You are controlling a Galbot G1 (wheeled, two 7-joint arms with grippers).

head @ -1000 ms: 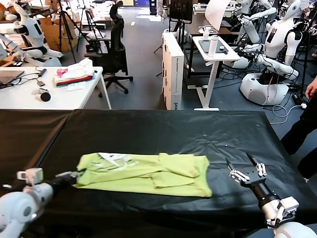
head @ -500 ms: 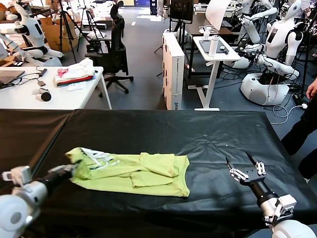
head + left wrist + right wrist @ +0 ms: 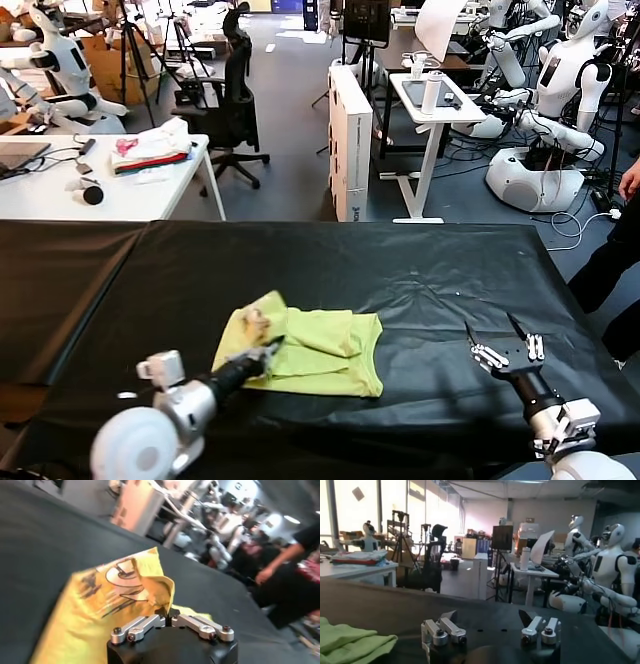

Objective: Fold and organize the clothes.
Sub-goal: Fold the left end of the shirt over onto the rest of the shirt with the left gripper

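The lime yellow-green T-shirt (image 3: 310, 345) lies on the black table (image 3: 400, 270), folded over itself, with its pale printed graphic turned up at the left end. My left gripper (image 3: 268, 349) is shut on the shirt's folded-over left edge and holds it above the middle of the garment. In the left wrist view the jaws (image 3: 167, 614) pinch a raised fold of the shirt (image 3: 100, 600). My right gripper (image 3: 500, 335) is open and empty, well above the table to the right of the shirt. The right wrist view shows the shirt's edge (image 3: 350, 640) well off from the open gripper (image 3: 487, 617).
A white table (image 3: 120, 190) with a heap of white, pink and red fabric (image 3: 150, 148) stands beyond the far left edge. A desk chair (image 3: 232, 90), a white stand desk (image 3: 430, 100) and other robots (image 3: 560, 90) stand behind. A person (image 3: 625, 250) stands at the right edge.
My left gripper has carried the shirt's left end to the right, over the rest of the garment, folding it shorter. The right gripper has barely moved.
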